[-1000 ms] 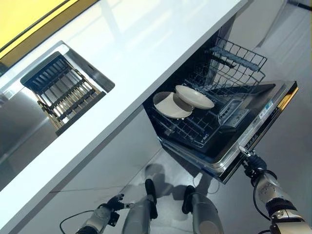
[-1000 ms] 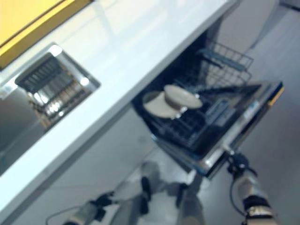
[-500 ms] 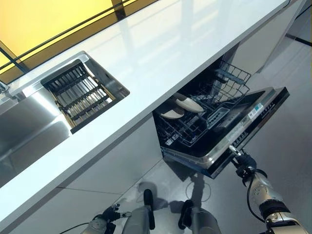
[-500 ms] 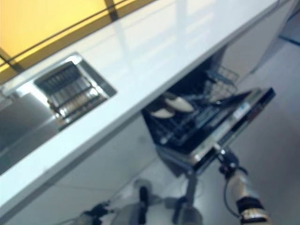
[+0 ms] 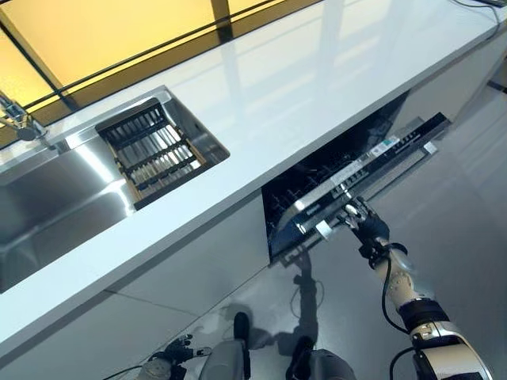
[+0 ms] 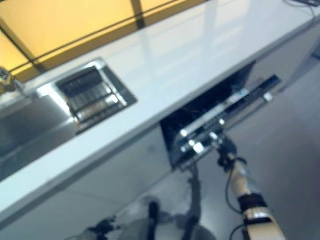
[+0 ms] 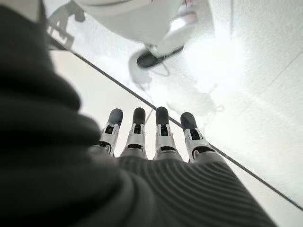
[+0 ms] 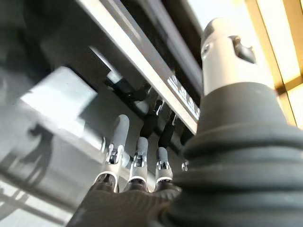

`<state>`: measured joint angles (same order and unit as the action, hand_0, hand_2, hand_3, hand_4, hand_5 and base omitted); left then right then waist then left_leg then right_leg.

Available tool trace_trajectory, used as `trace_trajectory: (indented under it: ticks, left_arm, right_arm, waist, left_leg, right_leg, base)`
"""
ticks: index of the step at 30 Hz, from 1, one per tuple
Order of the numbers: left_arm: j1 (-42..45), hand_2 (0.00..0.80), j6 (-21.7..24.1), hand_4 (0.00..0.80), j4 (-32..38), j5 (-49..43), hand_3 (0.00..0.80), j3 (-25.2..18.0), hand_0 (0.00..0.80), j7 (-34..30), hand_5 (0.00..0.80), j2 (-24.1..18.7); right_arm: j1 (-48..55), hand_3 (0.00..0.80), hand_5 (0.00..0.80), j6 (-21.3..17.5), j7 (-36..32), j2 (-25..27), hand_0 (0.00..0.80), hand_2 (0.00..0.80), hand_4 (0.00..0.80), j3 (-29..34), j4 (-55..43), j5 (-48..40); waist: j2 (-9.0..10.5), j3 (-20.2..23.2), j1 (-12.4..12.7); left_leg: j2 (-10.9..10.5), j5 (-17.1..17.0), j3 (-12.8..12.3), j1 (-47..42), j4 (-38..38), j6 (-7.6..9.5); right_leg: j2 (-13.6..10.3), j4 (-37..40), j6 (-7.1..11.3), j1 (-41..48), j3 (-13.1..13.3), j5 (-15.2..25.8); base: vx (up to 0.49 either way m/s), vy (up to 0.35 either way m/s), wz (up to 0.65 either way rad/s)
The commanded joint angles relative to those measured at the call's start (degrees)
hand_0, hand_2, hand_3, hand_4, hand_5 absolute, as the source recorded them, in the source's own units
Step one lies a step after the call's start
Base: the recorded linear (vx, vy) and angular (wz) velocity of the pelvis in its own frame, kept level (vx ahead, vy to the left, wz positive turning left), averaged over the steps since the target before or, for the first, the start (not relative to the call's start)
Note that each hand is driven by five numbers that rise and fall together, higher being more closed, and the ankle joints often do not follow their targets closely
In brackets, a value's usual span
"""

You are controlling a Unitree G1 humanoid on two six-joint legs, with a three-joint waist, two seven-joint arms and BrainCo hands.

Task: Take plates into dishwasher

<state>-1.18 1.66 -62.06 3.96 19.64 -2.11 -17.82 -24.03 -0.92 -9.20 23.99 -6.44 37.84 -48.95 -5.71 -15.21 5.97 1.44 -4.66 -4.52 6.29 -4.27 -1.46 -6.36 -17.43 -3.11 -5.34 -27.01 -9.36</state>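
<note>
black steel-edged dishwasher door (image 5: 360, 178) raised nearly shut since earlier, plates hidden | right hand (image 5: 366, 228) fingers (image 8: 117, 137) straight, pressed on door | left hand (image 7: 156, 142) fingers relaxed, nothing held

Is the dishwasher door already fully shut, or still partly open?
Partly open: the dishwasher door leans out, a dark gap above it, with the right hand pressing its edge.

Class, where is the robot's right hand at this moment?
In the left eye view, the right hand is lower right of centre, fingers straight against the dishwasher door, below the white counter.
</note>
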Motion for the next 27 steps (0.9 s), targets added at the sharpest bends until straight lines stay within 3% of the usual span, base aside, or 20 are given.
trace_trajectory:
  ticks: [1, 27]
  left_arm:
    - [0.2, 0.000, 0.7, 0.000, 0.8, -1.6, 0.000, 0.2, 0.000, 0.4, 0.000, -1.5]
    - [2.1, 0.000, 1.1, 0.000, -0.7, -3.7, 0.000, -1.9, 0.000, -0.4, 0.000, -1.9]
  right_arm:
    - [-6.3, 0.000, 0.000, 0.0, -3.0, -4.2, 0.000, 0.000, 0.000, -3.2, -3.1, 1.4]
    - [-6.5, 0.000, 0.000, -0.9, -2.1, -5.7, 0.000, 0.000, 0.000, -6.4, -4.3, 4.9]
  waist:
    - [3.78, -3.1, 2.6]
    - [4.59, 0.2, 5.5]
  left_leg:
    - [-3.6, 8.5, -1.2, -1.7, -2.6, 1.69]
    - [-4.0, 8.2, 1.6, -3.3, -1.0, 1.73]
  right_leg:
    - [3.1, 9.5, 0.23, 7.1, 1.8, -0.1]
    - [2.4, 8.9, 0.28, 10.1, -0.7, -1.5]
  base:
    - [0.030, 0.008, 0.14]
    - [0.011, 0.004, 0.08]
